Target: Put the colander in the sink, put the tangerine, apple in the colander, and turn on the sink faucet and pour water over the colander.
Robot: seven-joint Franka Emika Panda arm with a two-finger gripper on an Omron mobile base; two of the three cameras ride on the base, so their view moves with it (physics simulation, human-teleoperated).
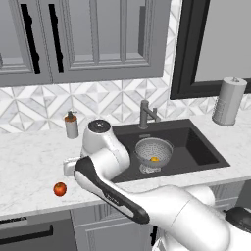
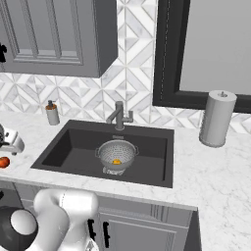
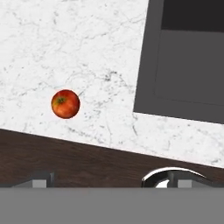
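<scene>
Colander first: the round silver-grey perforated metal colander sits in the dark grey rectangular sink, over the drain, and the small orange tangerine lies inside it, so I judge those two steps done. What's left is the small red apple, which rests on the white marbled counter left of the basin, near the front edge, well apart from the colander. My gripper hangs above the counter with its jaws spread wide, holding nothing. After the apple, the dark grey upright faucet behind the sink has to be turned on; I see no water running.
</scene>
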